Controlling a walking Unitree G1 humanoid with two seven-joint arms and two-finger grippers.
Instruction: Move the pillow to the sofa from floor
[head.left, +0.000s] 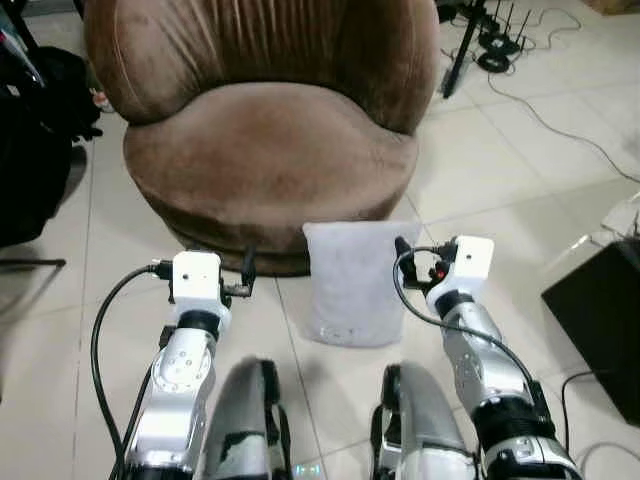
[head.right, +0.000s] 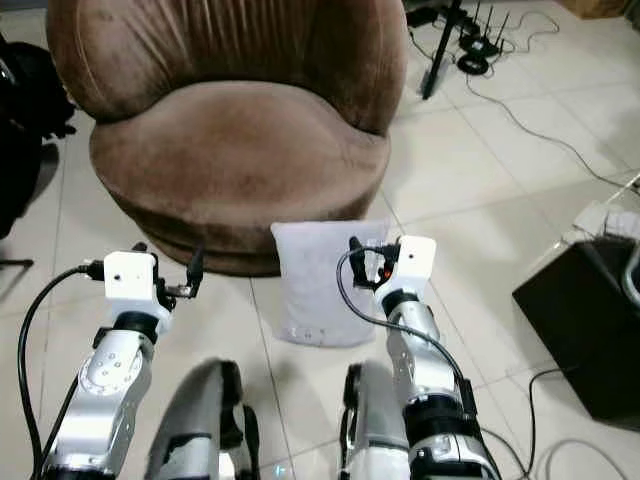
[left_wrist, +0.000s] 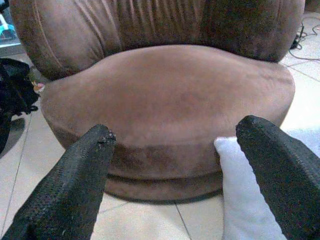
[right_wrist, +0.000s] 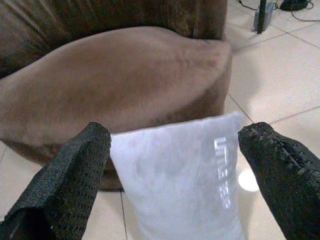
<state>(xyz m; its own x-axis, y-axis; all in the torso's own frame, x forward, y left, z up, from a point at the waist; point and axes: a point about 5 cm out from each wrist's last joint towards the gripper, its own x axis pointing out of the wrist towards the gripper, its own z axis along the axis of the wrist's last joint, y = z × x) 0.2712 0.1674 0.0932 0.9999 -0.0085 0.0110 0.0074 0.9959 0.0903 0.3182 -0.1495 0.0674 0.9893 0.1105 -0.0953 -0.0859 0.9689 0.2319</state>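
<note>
A white pillow (head.left: 352, 285) stands upright on the tiled floor, leaning against the front base of a round brown sofa (head.left: 270, 150). My right gripper (right_wrist: 176, 129) is open and held just short of the pillow's right top corner. In the right wrist view the pillow (right_wrist: 180, 175) sits framed between the two black fingers (right_wrist: 75, 165), not gripped. My left gripper (left_wrist: 175, 130) is open too and points at the sofa's seat front, a little left of the pillow (left_wrist: 245, 200). Nothing is between its fingers.
A black box (head.left: 600, 320) sits on the floor at the right with cables around it. More cables and a stand base (head.left: 495, 55) lie at the back right. A dark bag (head.left: 30, 150) is beside the sofa at the left. My knees (head.left: 250, 420) show below.
</note>
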